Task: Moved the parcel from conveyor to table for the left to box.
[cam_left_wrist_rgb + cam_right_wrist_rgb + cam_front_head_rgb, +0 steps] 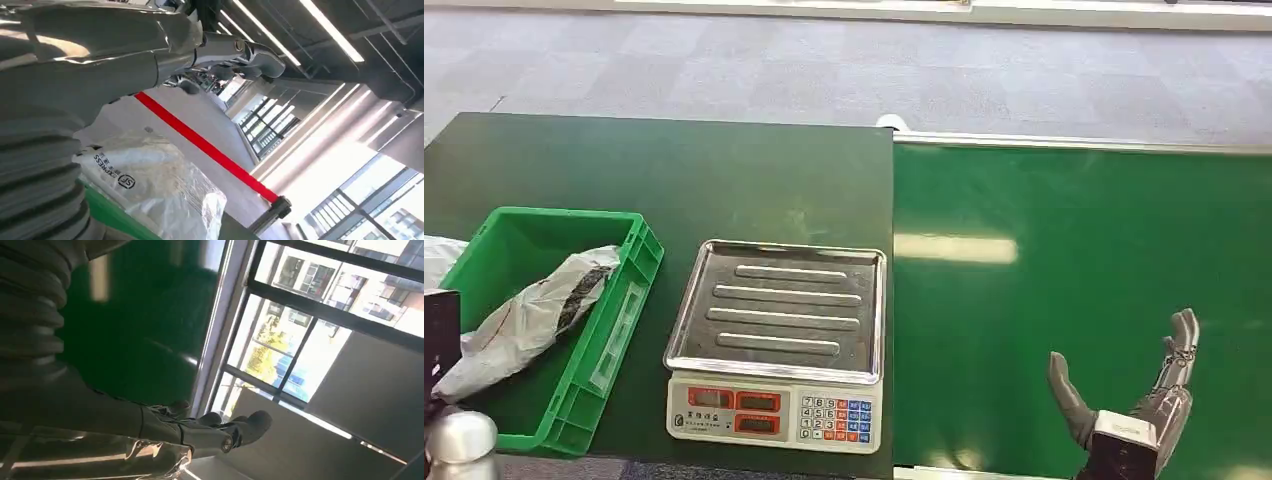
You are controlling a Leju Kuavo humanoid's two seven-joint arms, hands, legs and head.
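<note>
The right hand hovers empty over the bare green conveyor belt, fingers spread. The crinkled grey plastic parcel lies well apart in the green plastic crate. Best wait, palm open, for another parcel.

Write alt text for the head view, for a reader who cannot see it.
A grey plastic parcel lies in a green crate at the left of a dark green table, beside a scale with a bare steel pan. To the right, the robot's right hand hovers, fingers spread and holding nothing, over the green conveyor belt.
</note>
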